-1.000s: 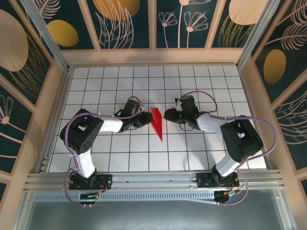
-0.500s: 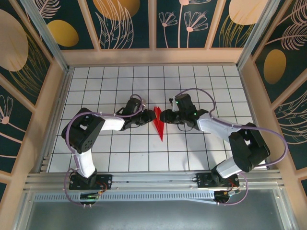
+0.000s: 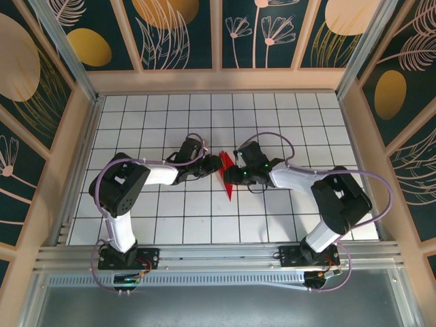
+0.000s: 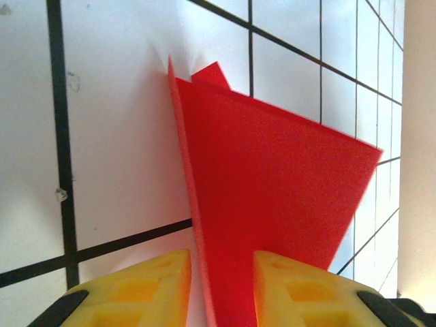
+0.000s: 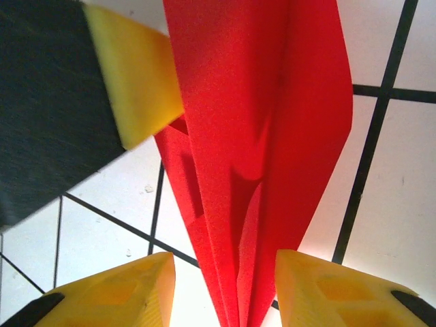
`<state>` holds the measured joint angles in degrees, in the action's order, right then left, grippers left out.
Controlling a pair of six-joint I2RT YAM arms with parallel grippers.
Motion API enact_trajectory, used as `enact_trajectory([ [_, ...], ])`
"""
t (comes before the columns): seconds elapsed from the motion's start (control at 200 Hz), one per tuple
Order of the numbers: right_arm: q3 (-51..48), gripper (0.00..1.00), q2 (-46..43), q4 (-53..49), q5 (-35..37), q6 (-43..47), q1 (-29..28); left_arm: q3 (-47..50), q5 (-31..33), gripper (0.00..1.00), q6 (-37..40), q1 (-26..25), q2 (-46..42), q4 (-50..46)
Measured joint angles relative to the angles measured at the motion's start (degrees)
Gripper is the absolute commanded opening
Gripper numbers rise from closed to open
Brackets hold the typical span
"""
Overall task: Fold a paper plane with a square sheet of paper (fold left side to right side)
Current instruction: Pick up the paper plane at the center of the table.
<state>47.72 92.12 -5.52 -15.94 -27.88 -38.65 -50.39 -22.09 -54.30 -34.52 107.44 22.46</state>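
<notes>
The paper plane [image 3: 229, 189] lies near the middle of the desk [image 3: 170, 122], well away from every edge, a slim red dart with its point toward the near edge. Both hands meet over it, the left hand [image 3: 216, 163] from the left edge's side and the right hand [image 3: 231, 174] from the right. In the left wrist view the left hand [image 4: 221, 272] is set narrow, a raised red flap [image 4: 272, 197] standing between its yellow pads [image 4: 153, 289] — one pad touches the paper, while a sliver of white shows beside the other. In the right wrist view the right hand [image 5: 225, 279] stands wider, straddling the pointed end without touching it — the left hand's pad [image 5: 136, 75] rests against the paper's side.
</notes>
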Motion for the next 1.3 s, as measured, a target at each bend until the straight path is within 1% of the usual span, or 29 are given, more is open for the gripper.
enact_trajectory([
  [0.515, 3.5, 0.44, 3.8, -1.1, 3.1, 0.6, -1.3, -0.3, 0.0, 0.29, 0.0, 0.0, 0.0, -0.2],
  [0.626, 3.8, 0.4, 4.2, -2.1, 4.3, 0.9, -1.6, -0.3, 0.0, 0.29, 0.0, 0.0, 0.0, -0.2],
  [0.836, 3.8, 0.28, 4.2, -3.1, 5.9, 1.0, -1.9, -0.3, 0.0, 0.29, 0.0, 0.0, 0.0, -0.4],
  [0.941, 4.0, 0.24, 4.2, -3.8, 6.4, 1.0, -1.9, -0.3, 0.0, 0.29, 0.0, 0.0, 0.0, -0.4],
  [1.301, 5.0, 0.23, 5.0, -5.1, 7.6, 1.0, -2.6, -0.3, 0.1, 0.29, 0.0, 0.0, 0.3, -0.6],
])
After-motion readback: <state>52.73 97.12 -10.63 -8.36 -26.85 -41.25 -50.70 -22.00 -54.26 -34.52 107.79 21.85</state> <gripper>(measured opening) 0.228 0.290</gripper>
